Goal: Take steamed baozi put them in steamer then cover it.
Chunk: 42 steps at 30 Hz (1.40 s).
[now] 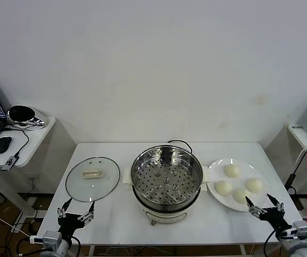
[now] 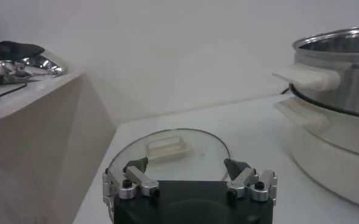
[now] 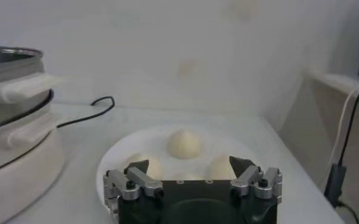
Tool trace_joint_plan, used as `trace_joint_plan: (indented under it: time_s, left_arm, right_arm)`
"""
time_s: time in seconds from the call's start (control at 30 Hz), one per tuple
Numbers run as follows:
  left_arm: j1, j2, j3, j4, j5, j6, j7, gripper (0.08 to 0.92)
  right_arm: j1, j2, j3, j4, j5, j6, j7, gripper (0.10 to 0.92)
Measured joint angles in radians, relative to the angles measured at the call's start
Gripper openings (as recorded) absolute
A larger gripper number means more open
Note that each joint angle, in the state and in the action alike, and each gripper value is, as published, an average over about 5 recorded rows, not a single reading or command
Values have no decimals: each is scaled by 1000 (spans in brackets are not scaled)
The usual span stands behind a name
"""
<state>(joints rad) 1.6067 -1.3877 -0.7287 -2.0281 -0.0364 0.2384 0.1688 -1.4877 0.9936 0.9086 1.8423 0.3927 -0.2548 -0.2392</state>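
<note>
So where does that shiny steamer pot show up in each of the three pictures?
Head view: the steamer sits mid-table, uncovered, between the glass lid and the plate of baozi.
Left wrist view: at the picture's right edge, beyond the lid.
Right wrist view: at the picture's left edge, beside the plate.
Shared landmark: its white side handles.

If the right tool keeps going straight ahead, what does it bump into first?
Probably the wall, beyond the flat white round plate and the round cream-white buns on it. The open right tool points out over them, though depth is unclear.

Left gripper (image 1: pixel 76 210) low at near-left, right gripper (image 1: pixel 264 204) near-right (both spread wide)
</note>
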Motion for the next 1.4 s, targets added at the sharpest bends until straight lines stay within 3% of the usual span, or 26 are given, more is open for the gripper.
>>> trace_joint_plan:
  time_s: [0.17, 0.37, 0.73, 1.03, 1.4]
  left_arm:
    - [4, -7, 0, -12, 4, 0, 0, 823]
    - [9, -22, 5, -34, 13, 0, 0, 823]
    - [34, -48, 11, -80, 23, -3, 1, 823]
    - [61, -64, 5, -118, 37, -5, 2, 823]
    - [91, -65, 7, -126, 56, -16, -2, 823]
  right_arm:
    - [78, -97, 0, -14, -61, -68, -76, 823]
    - [246, -243, -55, -67, -240, -131, -291, 823]
    - [722, -417, -447, -259, -588, -45, -689, 823]
    - [1079, -361, -836, -507, -758, 120, -863, 823]
    - [1260, -179, -1015, -832, -953, 303, -927, 823]
